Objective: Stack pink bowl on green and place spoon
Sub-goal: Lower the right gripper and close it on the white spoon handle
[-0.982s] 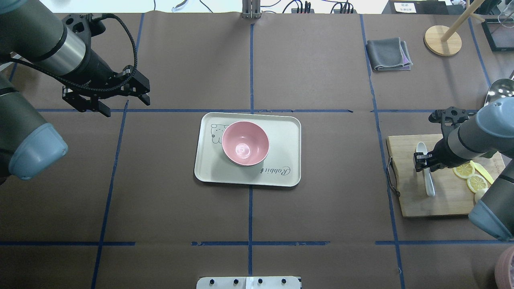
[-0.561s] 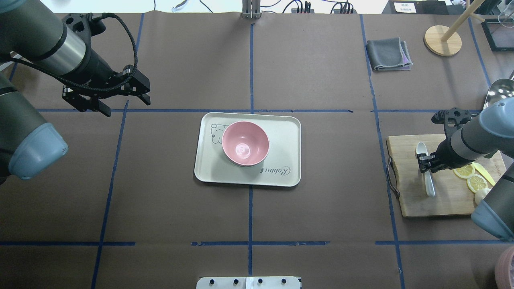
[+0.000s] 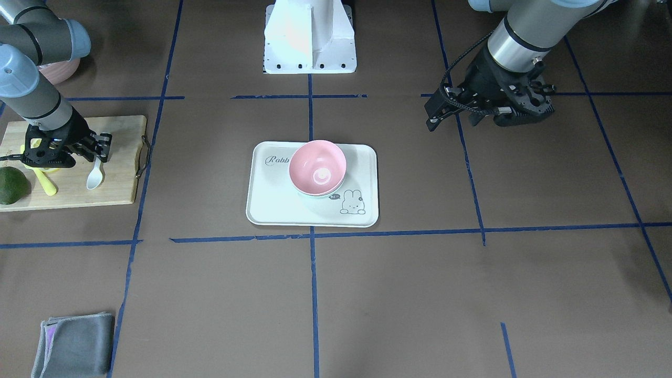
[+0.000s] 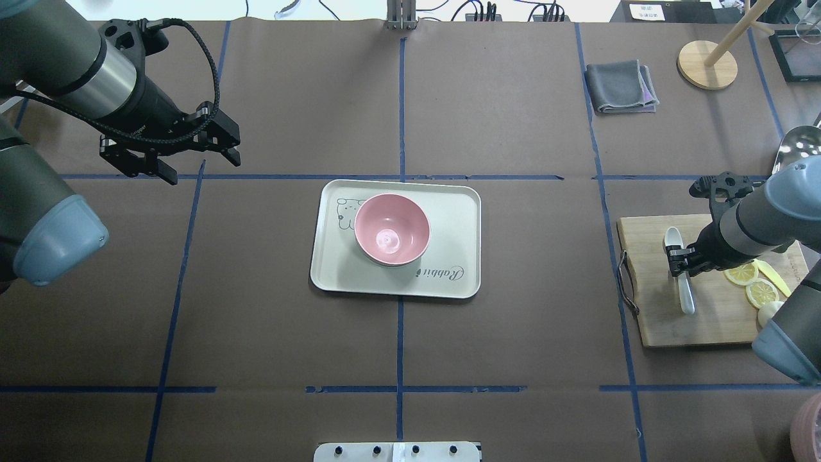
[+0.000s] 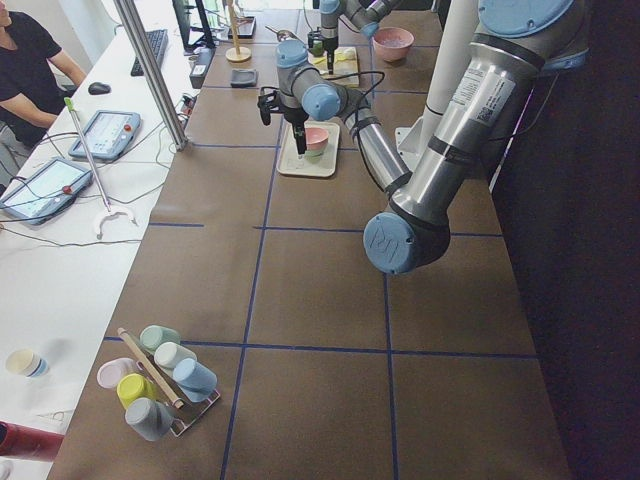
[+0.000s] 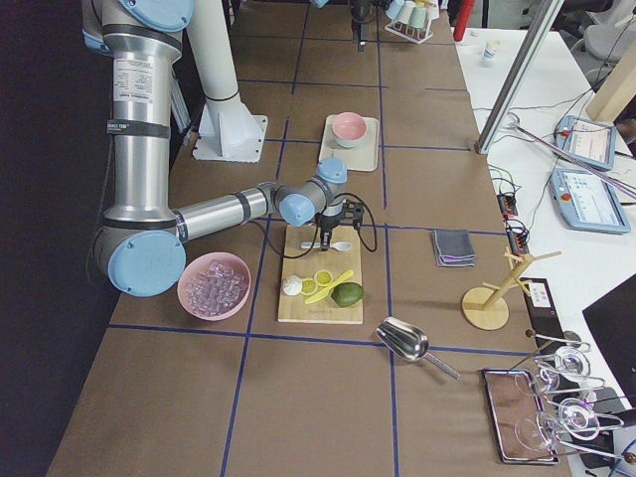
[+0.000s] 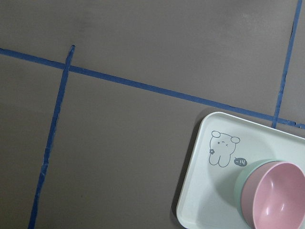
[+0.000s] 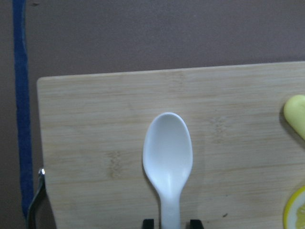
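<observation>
The pink bowl [image 4: 391, 230] sits nested in the green bowl [image 3: 315, 198] on the white rabbit tray [image 4: 449, 212]; both bowls also show in the left wrist view, the pink bowl [image 7: 279, 195] and the green bowl [image 7: 243, 179]. The white spoon [image 4: 686, 295] lies flat on the wooden cutting board [image 4: 667, 321] at the right. My right gripper [image 4: 680, 260] is low over the spoon's handle, open, one fingertip on each side of it. The right wrist view shows the spoon [image 8: 167, 143] bowl-up. My left gripper [image 4: 200, 168] is open and empty, left of and behind the tray.
Lemon slices [image 4: 744, 273] and an avocado [image 3: 10, 185] share the cutting board. A grey cloth [image 4: 621, 86], a wooden stand [image 4: 707, 64] and a metal scoop [image 4: 798, 144] are at the back right. A pink bowl of ice [image 6: 214, 286] stands near the right arm's base.
My right gripper has shifted slightly to the right, over the spoon's handle. The spoon still lies on the board. The left arm has barely moved.
</observation>
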{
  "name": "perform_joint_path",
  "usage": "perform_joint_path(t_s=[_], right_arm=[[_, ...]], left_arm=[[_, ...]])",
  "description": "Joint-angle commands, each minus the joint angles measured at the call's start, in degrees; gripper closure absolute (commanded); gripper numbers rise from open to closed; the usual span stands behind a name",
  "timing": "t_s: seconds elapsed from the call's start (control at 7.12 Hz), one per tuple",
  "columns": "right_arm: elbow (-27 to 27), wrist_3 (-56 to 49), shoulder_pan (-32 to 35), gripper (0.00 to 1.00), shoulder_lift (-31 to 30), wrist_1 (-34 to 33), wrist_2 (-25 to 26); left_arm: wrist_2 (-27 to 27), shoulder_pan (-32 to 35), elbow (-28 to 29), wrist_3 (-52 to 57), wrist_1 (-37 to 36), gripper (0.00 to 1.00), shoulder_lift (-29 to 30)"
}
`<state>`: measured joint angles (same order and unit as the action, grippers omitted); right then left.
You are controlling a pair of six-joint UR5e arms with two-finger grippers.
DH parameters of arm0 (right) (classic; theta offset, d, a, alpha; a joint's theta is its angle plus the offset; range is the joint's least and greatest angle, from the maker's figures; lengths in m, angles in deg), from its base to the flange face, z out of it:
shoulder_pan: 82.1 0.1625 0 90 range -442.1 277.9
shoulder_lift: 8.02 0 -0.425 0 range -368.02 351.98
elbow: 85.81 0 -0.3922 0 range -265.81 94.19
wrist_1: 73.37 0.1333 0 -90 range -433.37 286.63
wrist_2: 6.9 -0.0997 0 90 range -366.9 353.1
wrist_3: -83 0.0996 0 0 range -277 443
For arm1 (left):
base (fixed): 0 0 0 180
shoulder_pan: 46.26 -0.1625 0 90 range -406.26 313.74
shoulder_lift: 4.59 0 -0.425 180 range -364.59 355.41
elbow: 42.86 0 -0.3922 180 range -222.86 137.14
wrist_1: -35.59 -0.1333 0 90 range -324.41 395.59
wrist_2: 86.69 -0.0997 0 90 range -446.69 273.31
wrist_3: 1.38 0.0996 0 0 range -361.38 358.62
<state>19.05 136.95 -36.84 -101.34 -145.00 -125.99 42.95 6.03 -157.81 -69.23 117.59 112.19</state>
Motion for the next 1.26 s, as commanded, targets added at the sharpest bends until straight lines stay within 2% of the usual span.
perform_joint_path(t_s=[0.0, 0.84, 0.98, 1.12], right_arm=[[-0.09, 0.01, 0.0, 0.62, -0.01, 0.0, 0.0], [-0.36, 0.01, -0.09, 0.63, -0.01, -0.09, -0.09], [-0.36, 0.01, -0.09, 0.84, -0.1, -0.09, -0.09], [-0.27, 0.1, 0.0, 0.97, -0.19, 0.0, -0.09]], left_arm=[[0.0, 0.18, -0.71, 0.0, 0.0, 0.0, -0.24], [0.0, 0.97, -1.07, 0.0, -0.09, 0.0, -0.33], [0.0, 0.97, -1.16, 0.0, -0.09, 0.0, -0.33], [0.0, 1.06, -1.6, 0.0, -0.09, 0.0, -0.33]])
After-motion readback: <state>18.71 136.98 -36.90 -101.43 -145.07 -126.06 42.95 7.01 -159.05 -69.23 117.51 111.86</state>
